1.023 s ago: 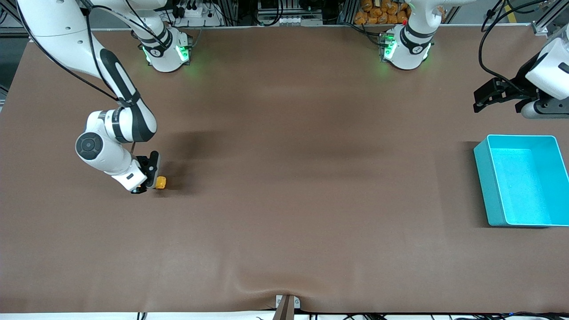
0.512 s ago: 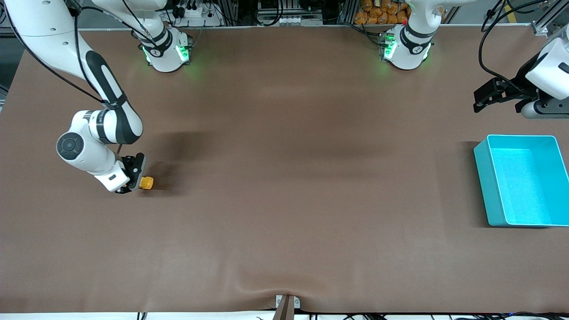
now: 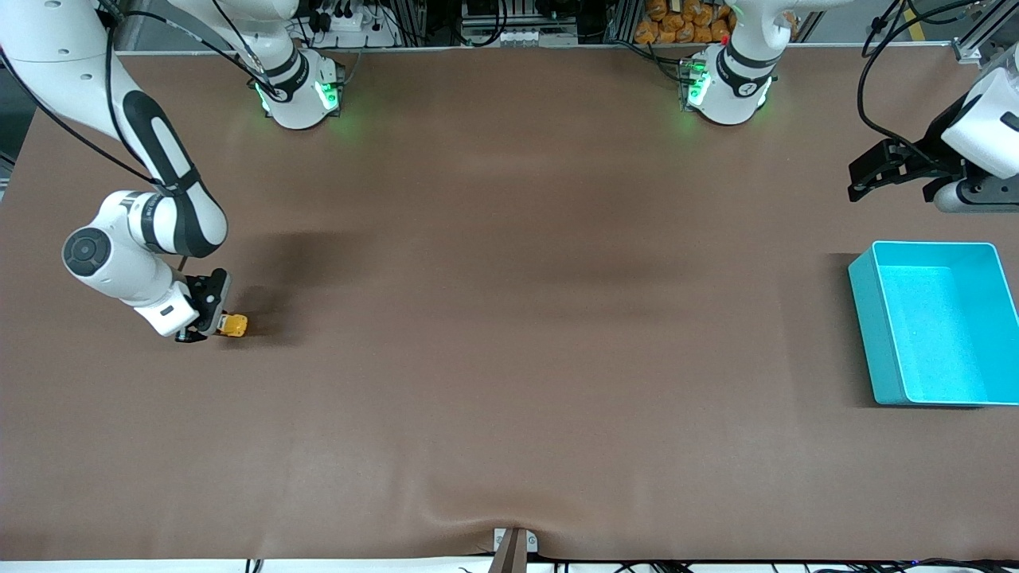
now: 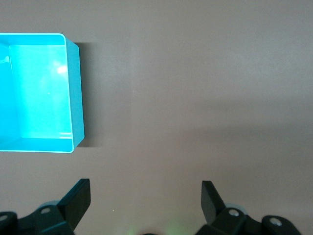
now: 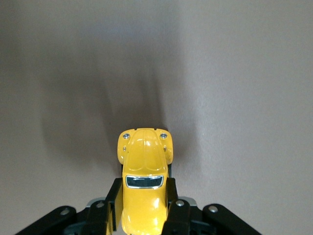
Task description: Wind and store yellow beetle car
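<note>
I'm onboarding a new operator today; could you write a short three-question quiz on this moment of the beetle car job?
1. True or false: the yellow beetle car is clamped between the jaws of the right gripper.
2. Which is right about the teal bin? A) it holds the car B) it has nothing in it and sits at the left arm's end of the table C) it lies tipped on its side
3. Fill in: the left gripper waits above bare table with its jaws ____.

Key: 1 true; 2 B; 3 open.
</note>
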{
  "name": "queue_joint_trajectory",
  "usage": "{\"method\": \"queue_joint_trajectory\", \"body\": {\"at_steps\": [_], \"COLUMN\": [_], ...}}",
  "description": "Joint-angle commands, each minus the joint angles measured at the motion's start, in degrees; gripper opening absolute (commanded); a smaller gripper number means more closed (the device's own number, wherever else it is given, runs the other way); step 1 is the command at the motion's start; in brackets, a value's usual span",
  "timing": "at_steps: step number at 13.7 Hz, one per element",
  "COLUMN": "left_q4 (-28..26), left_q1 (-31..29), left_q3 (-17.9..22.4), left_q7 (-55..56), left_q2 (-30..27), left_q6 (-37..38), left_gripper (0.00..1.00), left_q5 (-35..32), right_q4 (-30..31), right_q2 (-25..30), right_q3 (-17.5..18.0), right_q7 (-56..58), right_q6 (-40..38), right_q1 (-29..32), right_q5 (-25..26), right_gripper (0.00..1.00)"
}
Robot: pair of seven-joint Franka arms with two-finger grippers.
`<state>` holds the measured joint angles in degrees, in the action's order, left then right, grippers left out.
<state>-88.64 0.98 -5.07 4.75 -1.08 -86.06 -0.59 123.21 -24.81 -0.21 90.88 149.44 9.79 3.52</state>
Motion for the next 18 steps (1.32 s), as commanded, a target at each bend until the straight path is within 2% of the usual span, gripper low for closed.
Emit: {"method": "queue_joint_trajectory", "body": {"at_steps": [1,6,10,11,12,13,16,18], "left_q4": [0.1,0.1,0.1,0.1,0.1,0.1,0.1,0.1], "left_q1": [-0.3,-0.3,-0.3,-0.3,-0.3,-0.3,-0.4,-0.4], "left_q3": [-0.1,0.0,0.0,0.0,0.1,0.1,0.1,0.1], "left_q7": [-0.2,-0.2,-0.2,-0.2,-0.2,-0.2,-0.2,-0.2], "left_q2": [-0.2,-0.2,-0.2,-0.2,-0.2,-0.2,-0.2,-0.2], "left_q6": [-0.1,-0.1,-0.2,-0.2,-0.2,-0.2,-0.2,-0.2], "left_gripper": [1.0,1.0,1.0,1.0,1.0,1.0,1.0,1.0], "left_q5": [0.5,0.5,0.5,0.5,0.5,0.5,0.5,0.5], "right_q4": [0.2,-0.7,-2.2,-3.0,-4.6,-7.7,-15.9,-20.4], "right_q2": [-3.9,-3.9,-4.9,-4.8,-4.7,-4.5,-1.5,-0.5], "right_q3": [0.4,0.4,0.4,0.4,0.5,0.5,0.6,0.5], "right_q7": [3.7,7.5,9.8,9.8,9.6,9.8,10.6,10.9], "right_q6": [3.2,3.1,2.5,2.3,0.3,-4.7,-20.2,-27.1], "right_q1": [2.9,5.8,7.7,7.8,7.7,7.9,7.8,8.0], "right_q5": [0.9,0.9,0.8,0.8,0.7,0.4,0.3,0.3], "right_gripper": [0.26,0.3,0.39,0.51,0.85,1.0,1.0,1.0]}}
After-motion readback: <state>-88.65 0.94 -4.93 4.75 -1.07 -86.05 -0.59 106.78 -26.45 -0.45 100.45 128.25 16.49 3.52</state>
